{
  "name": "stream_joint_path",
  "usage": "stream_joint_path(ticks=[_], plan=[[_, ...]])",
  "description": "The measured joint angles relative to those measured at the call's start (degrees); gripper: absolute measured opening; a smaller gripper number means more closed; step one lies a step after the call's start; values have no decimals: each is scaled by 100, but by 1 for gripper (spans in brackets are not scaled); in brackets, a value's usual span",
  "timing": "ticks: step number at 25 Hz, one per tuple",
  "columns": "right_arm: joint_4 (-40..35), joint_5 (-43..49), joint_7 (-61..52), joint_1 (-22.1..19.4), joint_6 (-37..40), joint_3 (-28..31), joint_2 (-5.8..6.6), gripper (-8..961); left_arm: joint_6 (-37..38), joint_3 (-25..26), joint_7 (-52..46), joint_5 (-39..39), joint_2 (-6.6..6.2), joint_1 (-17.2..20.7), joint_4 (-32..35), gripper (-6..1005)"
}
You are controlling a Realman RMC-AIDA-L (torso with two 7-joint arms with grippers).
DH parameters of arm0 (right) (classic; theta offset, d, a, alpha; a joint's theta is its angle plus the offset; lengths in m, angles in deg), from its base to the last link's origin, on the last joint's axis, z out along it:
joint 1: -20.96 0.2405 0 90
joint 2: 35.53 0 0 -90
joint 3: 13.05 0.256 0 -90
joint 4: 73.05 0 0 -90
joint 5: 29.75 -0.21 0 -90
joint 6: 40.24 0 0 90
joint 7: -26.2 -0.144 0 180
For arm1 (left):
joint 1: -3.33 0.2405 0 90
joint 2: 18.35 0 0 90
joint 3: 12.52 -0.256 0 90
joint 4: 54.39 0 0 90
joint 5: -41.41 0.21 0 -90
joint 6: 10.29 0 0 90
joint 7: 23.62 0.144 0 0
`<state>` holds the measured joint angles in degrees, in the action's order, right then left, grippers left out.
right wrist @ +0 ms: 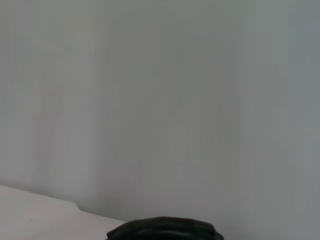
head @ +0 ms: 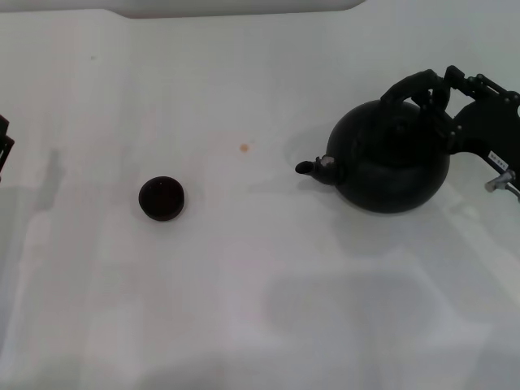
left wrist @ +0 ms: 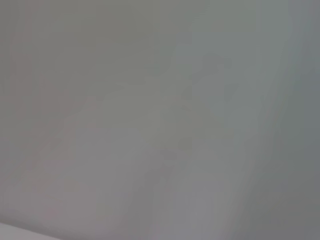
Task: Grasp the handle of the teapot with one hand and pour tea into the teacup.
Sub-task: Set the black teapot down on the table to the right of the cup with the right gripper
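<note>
White tabletop (head: 244, 309) fills the head view, with a small orange-brown stain (head: 244, 148) near its middle. At about nine o'clock from centre sits the teacup (head: 162, 198), a tiny dark round bowl standing upright, well apart from everything else. Over at three o'clock rests the teapot (head: 392, 159), round and black, its short spout (head: 314, 167) with the silvery cap pointing toward nine o'clock, toward the cup. Its arched handle (head: 413, 83) rises at the pot's twelve o'clock, and the right gripper (head: 443, 91) reaches in from the frame's right edge, its black fingers meeting the handle's right end; whether they are clenched on it cannot be told. A sliver of the left gripper (head: 4, 146) shows at the far nine o'clock edge, idle, its fingers unreadable. From the left wrist camera only a plain grey-white surface appears, with a paler strip in one corner. From the right wrist camera the same pale surface shows, plus a dark ribbed curve of the handle (right wrist: 163, 229) at the frame's edge.
</note>
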<state>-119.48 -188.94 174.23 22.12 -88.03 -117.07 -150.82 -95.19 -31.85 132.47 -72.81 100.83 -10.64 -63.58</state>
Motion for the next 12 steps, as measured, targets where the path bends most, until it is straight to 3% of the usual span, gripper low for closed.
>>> stream_joint_path(ticks=[10, 12], plan=[[41, 85, -108, -307, -518, 151, 146, 655, 14, 0, 1, 5, -8, -26, 72, 876], [50, 89, -184, -410, -638, 248, 170, 653, 15, 0, 1, 7, -8, -36, 84, 876]])
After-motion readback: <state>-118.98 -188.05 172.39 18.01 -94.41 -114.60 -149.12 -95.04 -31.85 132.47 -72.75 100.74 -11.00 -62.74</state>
